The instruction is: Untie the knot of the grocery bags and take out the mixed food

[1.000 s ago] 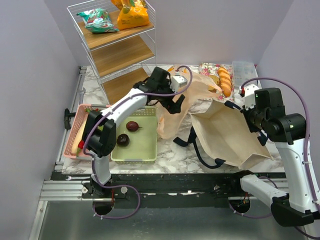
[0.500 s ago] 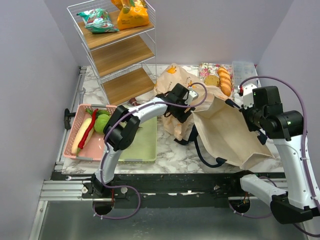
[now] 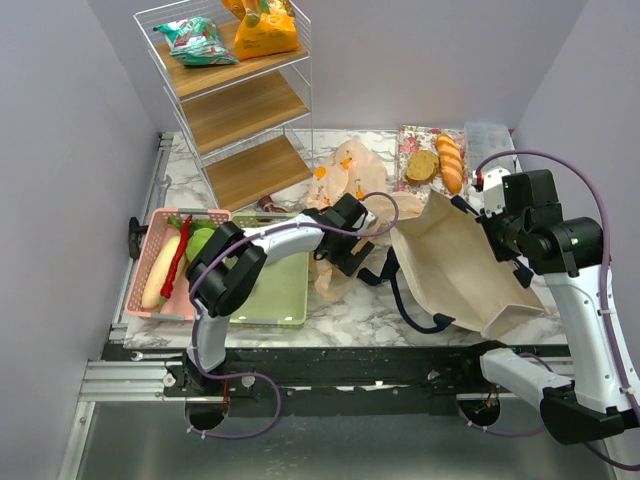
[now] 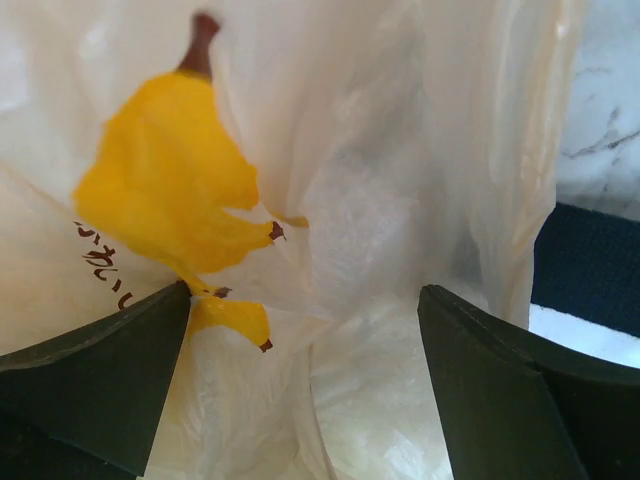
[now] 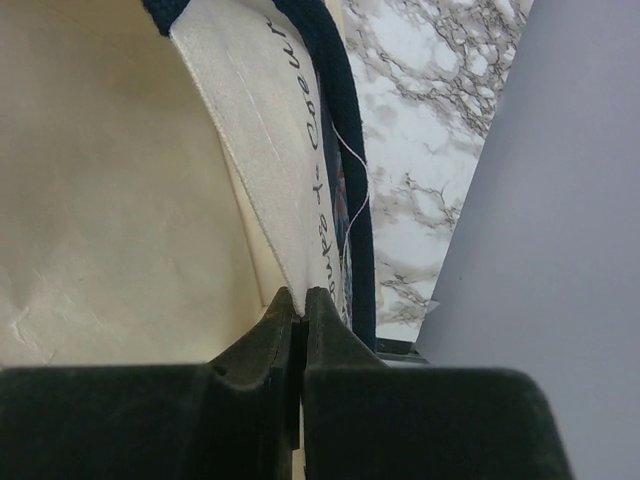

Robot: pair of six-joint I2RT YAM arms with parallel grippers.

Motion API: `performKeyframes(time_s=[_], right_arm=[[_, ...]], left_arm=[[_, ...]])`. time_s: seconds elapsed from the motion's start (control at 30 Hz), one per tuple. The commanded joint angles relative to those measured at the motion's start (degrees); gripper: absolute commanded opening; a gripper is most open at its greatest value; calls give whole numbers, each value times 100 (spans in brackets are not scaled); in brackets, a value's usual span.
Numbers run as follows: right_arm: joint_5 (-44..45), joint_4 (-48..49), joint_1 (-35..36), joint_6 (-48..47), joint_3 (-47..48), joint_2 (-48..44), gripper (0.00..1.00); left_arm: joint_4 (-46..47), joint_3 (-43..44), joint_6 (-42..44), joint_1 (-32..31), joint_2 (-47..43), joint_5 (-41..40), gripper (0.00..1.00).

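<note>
Top view: pink plastic basket (image 3: 143, 272) holds pale long radish (image 3: 160, 272), long red chilli (image 3: 178, 258) and green round vegetable (image 3: 203, 240). White wire rack (image 3: 245, 105), top shelf: teal snack packet (image 3: 195, 40), orange snack packet (image 3: 265, 32). Translucent tan plastic bag (image 3: 345, 170) lies on the marble bench (image 3: 350, 310), left tool (image 3: 350, 248) at its near end. Left wrist view: tool spread wide, yellow-printed bag film between its fingers (image 4: 95, 390). Right wrist view: right tool (image 5: 296, 312) pressed together, pinching the rim of the stiff beige canvas tote (image 5: 120, 200).

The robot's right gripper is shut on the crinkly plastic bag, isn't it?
No. The right gripper is shut on the edge of the beige canvas tote, as the right wrist view shows. The plastic bag is over at the open left gripper.
</note>
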Motion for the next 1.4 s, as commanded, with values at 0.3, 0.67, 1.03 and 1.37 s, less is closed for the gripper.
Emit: performKeyframes(time_s=[0.3,0.67,1.03,1.37], right_arm=[[-352,-192,-33,-159,-101,-168,1],[-3030,-325,-32,-368,214,-321,1],[-5478,257,-33,428,1452,146,1],[-4756,1218,-32,1015,-504,399,1]], left_arm=[[41,-335,-198,-317,218,692,0],[1826,-871,-83,-19,-3743,1129,0],[2382,-669,711,-422,-5786,1126,0],[2646,-606,2079,-2262,-5987,1982,0]])
